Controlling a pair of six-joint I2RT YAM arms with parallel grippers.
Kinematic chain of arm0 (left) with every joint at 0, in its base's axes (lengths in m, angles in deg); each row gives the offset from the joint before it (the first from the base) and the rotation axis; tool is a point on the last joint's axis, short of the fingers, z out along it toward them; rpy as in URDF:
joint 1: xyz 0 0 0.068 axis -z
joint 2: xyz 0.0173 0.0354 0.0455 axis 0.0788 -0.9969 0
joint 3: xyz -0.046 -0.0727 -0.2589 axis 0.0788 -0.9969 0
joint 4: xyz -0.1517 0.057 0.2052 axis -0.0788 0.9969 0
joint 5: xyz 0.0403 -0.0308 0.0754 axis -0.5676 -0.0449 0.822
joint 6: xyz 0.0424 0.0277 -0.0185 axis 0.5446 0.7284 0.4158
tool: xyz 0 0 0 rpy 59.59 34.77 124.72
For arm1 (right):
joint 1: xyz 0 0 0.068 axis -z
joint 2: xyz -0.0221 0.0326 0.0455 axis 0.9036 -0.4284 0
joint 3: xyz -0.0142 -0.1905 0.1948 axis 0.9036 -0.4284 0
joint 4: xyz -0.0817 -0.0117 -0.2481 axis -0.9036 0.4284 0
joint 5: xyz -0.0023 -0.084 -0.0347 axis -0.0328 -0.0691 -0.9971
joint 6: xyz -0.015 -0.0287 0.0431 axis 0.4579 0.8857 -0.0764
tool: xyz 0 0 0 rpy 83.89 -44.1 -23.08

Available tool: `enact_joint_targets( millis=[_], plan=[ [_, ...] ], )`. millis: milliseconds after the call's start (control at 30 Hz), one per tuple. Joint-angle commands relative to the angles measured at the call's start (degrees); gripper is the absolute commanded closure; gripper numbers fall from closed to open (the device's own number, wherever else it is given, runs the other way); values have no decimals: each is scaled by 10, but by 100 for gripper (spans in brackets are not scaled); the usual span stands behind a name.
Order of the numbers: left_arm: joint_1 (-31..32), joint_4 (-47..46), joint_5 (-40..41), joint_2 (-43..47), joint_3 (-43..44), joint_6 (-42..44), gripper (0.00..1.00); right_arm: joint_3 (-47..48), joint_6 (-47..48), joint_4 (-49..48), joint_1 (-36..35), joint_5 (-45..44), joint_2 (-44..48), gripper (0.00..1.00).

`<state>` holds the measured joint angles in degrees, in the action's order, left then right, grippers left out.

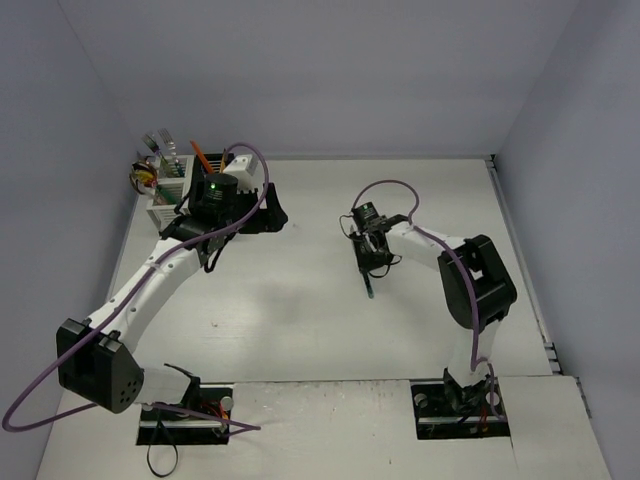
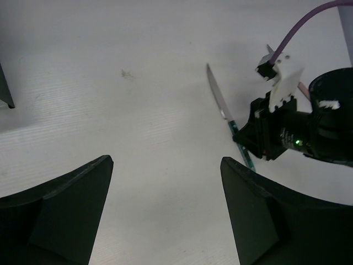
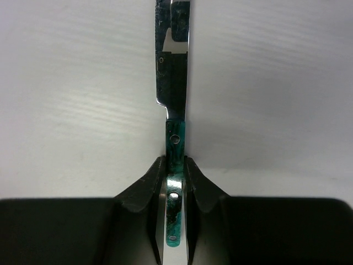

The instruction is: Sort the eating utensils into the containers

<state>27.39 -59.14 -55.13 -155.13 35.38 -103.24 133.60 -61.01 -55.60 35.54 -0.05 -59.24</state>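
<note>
Pale grey walls close round a white table point(image 1: 300, 330), and near its middle the right gripper point(image 1: 368, 258) has its fingers point(image 3: 144, 190) pressed together on the teal handle of a knife point(image 3: 175, 110). The whole blade sticks out beyond the grip, pointing toward the far edge. Whether the knife is already clear of the surface cannot be told; it looks low and close to flat. At the far left corner stands the white caddy point(image 1: 168, 195) with several utensils point(image 1: 165, 150) upright in it. A dark shape just right of it is probably the black caddy point(image 1: 272, 212), though it is partly hidden. The left gripper point(image 2: 165, 165) hangs beside them with its jaws wide apart and nothing between them. To do this step well, I would lift straight up before swinging, since the long blade will lever against a narrow pinch. Then I would carry it slowly to the far left, turn the knife upright over a free slot, and release only once its tip is inside. The left gripper stands near that path and is the likeliest thing to be struck.
</note>
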Motion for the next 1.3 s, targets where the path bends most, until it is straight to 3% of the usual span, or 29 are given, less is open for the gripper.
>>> enact_joint_targets(
  millis=[0, 300, 733, 767, 900, 1000, 1033, 1167, 1267],
  plan=[
    [5, -63, -39, 0, 24, -65, 23, 26, 22, -13, -53, 42, 83, 100],
    [18, -124, -71, -22, 25, -131, 20, 11, 48, -139, -115, 85, 209, 100],
    [34, -224, -115, -28, 17, -168, 22, -1, 53, -220, -127, 139, 262, 100],
    [35, -224, -118, -30, 18, -169, 24, -1, 53, -222, -127, 139, 263, 100],
    [42, -224, -123, -35, 19, -168, 52, -3, 53, -229, -127, 139, 266, 100],
    [45, -224, -119, -37, 19, -167, 82, -6, 54, -234, -127, 134, 268, 100],
    [45, -224, -119, -37, 19, -166, 87, -7, 54, -234, -126, 133, 269, 100],
    [46, -225, -122, -41, 23, -159, 100, -7, 55, -238, -126, 129, 269, 100],
    [46, -227, -127, -44, 27, -150, 100, -5, 56, -239, -126, 124, 267, 100]
  ],
)
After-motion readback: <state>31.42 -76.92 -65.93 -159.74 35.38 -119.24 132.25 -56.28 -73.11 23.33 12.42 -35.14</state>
